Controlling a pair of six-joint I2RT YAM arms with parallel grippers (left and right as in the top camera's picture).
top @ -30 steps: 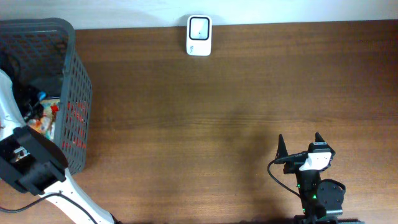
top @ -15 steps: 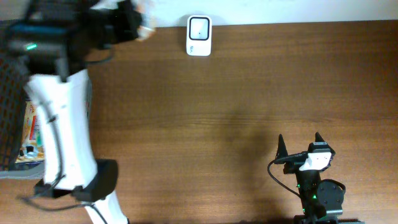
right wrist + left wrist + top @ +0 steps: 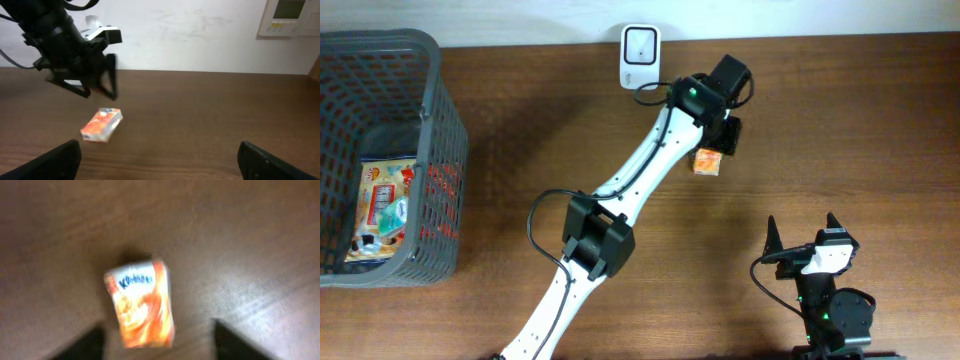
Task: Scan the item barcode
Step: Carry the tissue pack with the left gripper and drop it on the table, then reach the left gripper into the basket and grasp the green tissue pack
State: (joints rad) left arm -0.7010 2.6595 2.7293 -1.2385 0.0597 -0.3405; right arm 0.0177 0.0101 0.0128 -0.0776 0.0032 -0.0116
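Orange box (image 3: 708,161) was in the air over counter (image 3: 820,120), free; left fingers (image 3: 232,342) apart above it. Right fingers (image 3: 272,160) wide, holding nothing.

Article: carton (image 3: 708,161), small and rectangular, orange with a white end panel carrying blue lettering.
Pose: tilted in mid-air, skewed to the edges of the table (image 3: 840,120), white end turned toward the wall side.
Position: above bare wood in the far half of the table, a little right of centre.
Barcode: not made out on any face shown.
Reader: scanner (image 3: 640,57), white with rounded corners and a pale square window in its upper part, at the table's far edge.
Relation: carton is nearer the front and to the right of the scanner, apart from it.
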